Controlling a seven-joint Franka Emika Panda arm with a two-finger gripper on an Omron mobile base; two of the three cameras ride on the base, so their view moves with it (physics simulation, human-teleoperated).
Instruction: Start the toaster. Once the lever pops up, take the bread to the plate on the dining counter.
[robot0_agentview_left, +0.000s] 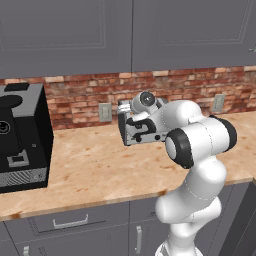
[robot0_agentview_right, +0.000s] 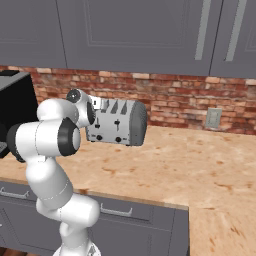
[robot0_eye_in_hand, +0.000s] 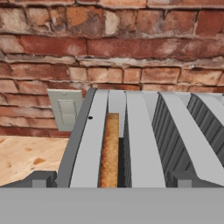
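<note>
The silver-grey toaster stands on the kitchen counter by the brick wall, its two black levers on the face turned toward me. In the left base view the toaster is largely covered by my arm. The bread, a tan slice seen edge-on, sits in the leftmost slot. My gripper hovers just over the toaster's lever end and looks along the slots toward the wall. It is open, its fingertips wide apart and holding nothing. The plate and the dining counter are out of view.
A big black coffee machine stands at the counter's left. Wall outlets sit in the brick backsplash, under grey upper cabinets. Bare wood-tone counter stretches to the toaster's right.
</note>
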